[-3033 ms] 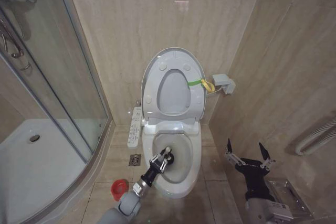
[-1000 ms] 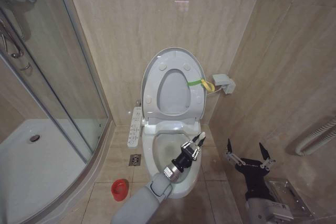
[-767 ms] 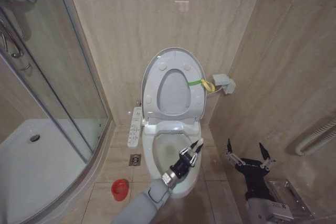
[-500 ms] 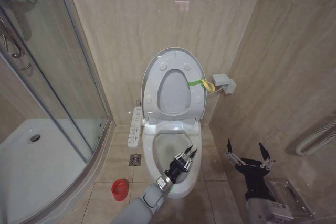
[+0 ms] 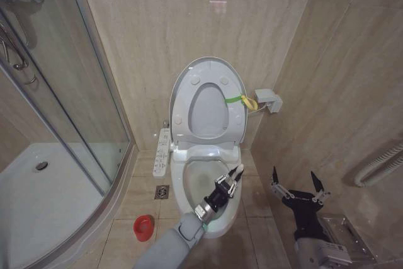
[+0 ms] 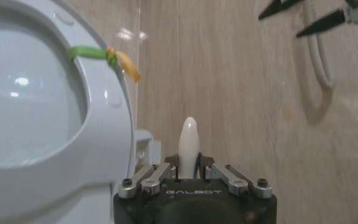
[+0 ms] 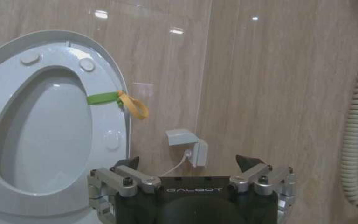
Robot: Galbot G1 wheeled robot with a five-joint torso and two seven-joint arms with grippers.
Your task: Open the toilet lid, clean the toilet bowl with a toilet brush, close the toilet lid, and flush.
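The large white glossy plastic oval toilet lid [image 5: 208,108] stands raised against the beige tiled wall, together with the ring-shaped seat, its yellow-green strap loop [image 5: 242,101] hanging at the edge nearest the small white wall box [image 5: 267,100]. Below it the white ceramic elongated toilet bowl [image 5: 182,188] lies open. The left claw [image 5: 228,184] is over the right-hand part of the bowl, closed on the thin white handle of the toilet brush [image 5: 236,173]; in the left wrist view the rounded handle tip [image 6: 188,135] projects from between the fingers, and the brush head is hidden below. The right claw [image 5: 297,188] is parked beside the toilet at the right wall, fingers spread and empty. The small round red holder cup [image 5: 143,226] stands on the floor tiles to the left of the bowl, well apart from the brush. Judgement: scrubbing is in hand; lid closing and flushing remain. The brush appears light and stiff, but its smooth, narrow handle is likely to slip or twist under scrubbing pressure, so a firm hold low on the handle is advisable. The lid appears light, rigid and slick; the strap loop is the soundest place to take hold, and it should be lowered gently to avoid slamming.
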